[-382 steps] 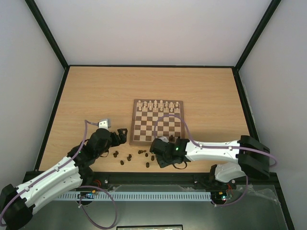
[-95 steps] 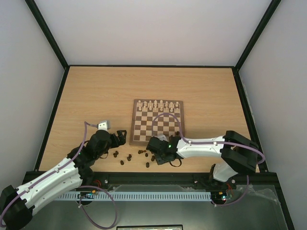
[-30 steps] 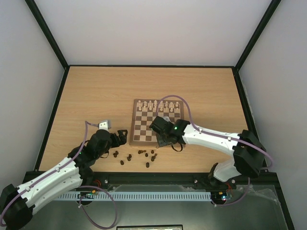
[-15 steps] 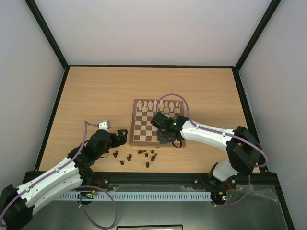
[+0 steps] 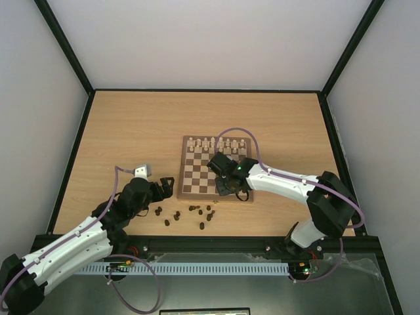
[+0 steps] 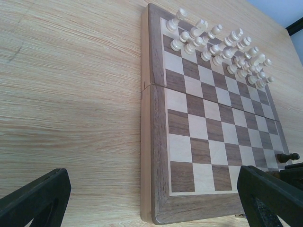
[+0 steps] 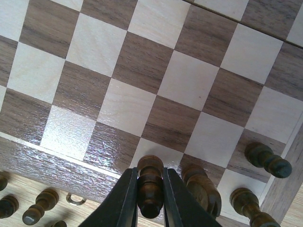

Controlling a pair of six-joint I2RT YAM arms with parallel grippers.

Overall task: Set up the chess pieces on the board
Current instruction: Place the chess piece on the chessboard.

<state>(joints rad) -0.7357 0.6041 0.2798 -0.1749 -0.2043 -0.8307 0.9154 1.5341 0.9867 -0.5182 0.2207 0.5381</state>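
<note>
The right gripper (image 7: 149, 176) is pinched shut on one dark brown piece (image 7: 150, 194). It grips the piece by its body, so the piece hangs upright with its base free to meet the wood. The piece is over the board (image 5: 197, 174), in the row along the near edge, above a light square. Just beside that square stand the placed dark pieces (image 7: 201, 187), which run toward the near right corner, so the row appears to be filling inward from that corner. The cream pieces (image 6: 213, 45) already line the far edge, which is why the dark set belongs at the near one. The closest neighbour stands very near the right finger, so lowering probably calls for a straight descent and a small opening to avoid toppling it. The left gripper (image 6: 152, 184) is spread wide and holds nothing. It sits low off the board's near left corner, apparently parked clear of the working arm. The loose dark pieces (image 5: 177, 215) lie scattered on the table (image 5: 131, 131) just off the board's near edge, within reach of either arm and not yet set.
</note>
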